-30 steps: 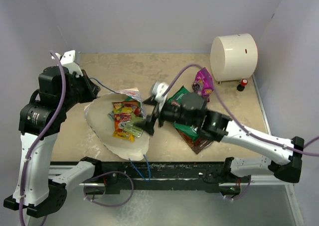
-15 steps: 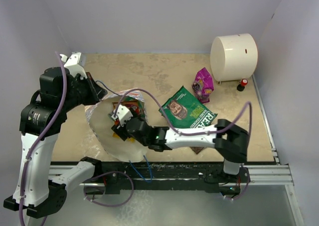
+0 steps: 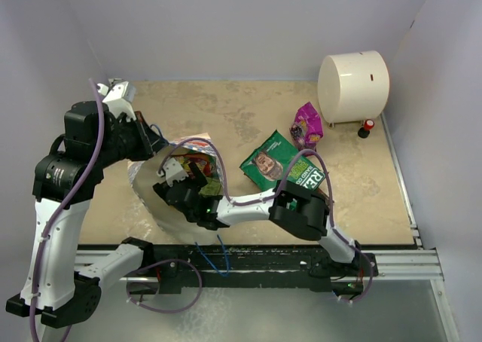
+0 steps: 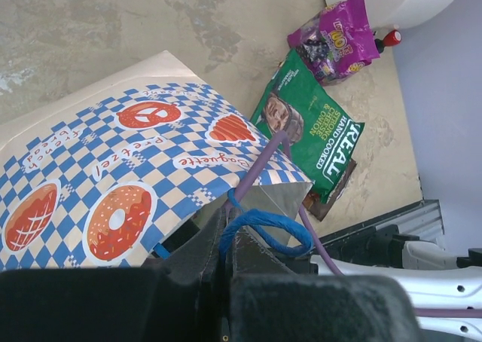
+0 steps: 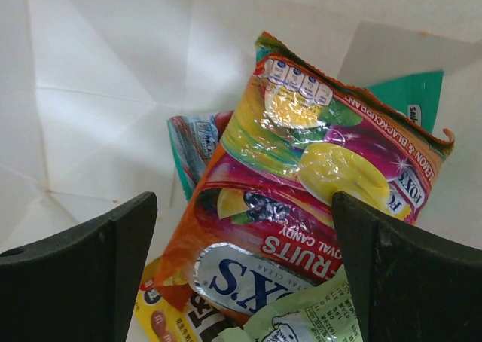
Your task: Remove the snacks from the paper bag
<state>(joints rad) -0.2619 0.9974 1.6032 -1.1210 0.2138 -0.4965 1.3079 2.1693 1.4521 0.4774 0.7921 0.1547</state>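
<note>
The paper bag lies at the left with its mouth held wide. My left gripper is shut on its blue cord handle; the checkered band fills the left wrist view. My right gripper is inside the bag, open over the snacks. Between its fingers lies an orange fruit candy packet, with a yellow pack, a pale green pack and a teal packet around it. Outside the bag lie a green packet and a magenta pouch.
A large cream cylinder stands at the back right with a small red object beside it. A dark brown packet peeks out under the green one. The right arm's purple cable crosses the bag mouth. The metal rail runs along the near edge.
My right arm has swung left from above the green packet into the bag's mouth, its jaws open over the snacks. The left gripper has kept its hold on the handle.
</note>
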